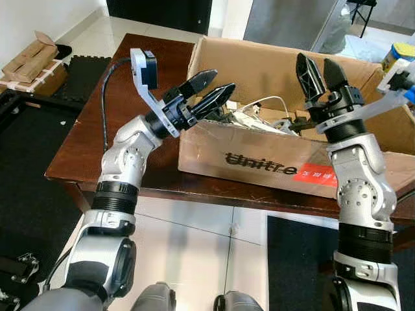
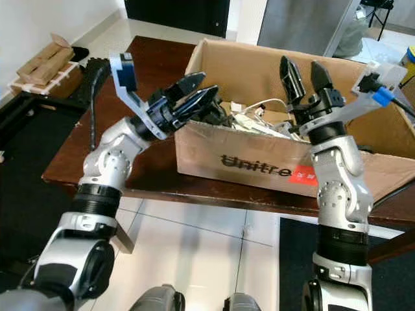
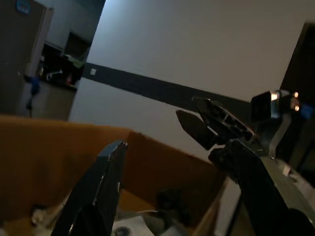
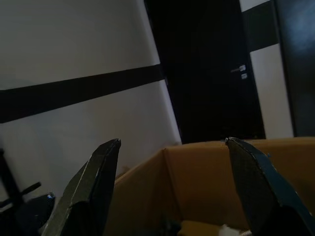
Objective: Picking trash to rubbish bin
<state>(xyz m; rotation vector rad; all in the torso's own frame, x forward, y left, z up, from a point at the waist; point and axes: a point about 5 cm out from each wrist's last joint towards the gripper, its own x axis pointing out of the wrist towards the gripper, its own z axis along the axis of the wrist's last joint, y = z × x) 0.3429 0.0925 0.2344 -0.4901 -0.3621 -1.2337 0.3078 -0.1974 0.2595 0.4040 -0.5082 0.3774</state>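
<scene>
- trash, a tangle of white cables and crumpled scraps point(image 1: 259, 116), is lying inside the open cardboard box point(image 1: 259, 162) on the dark wooden worktop point(image 1: 117, 129).
- left claw point(image 1: 211, 94) is hovering released at the box's left rim, the tangle lying just beyond and below its tips.
- right claw point(image 1: 318, 71) is pointing upward, released and empty, above the tangle's right end; both look about equally near.

One cardboard box point(image 1: 272, 162) on one wooden table point(image 1: 110, 129), two grippers — left point(image 1: 213, 89), right point(image 1: 322, 67) — two doormats point(image 1: 81, 72).

Matt brown cardboard box point(image 1: 259, 162) on a glossy dark wooden table point(image 1: 97, 139), above smooth, shiny floor tiles point(image 1: 194, 253).
</scene>
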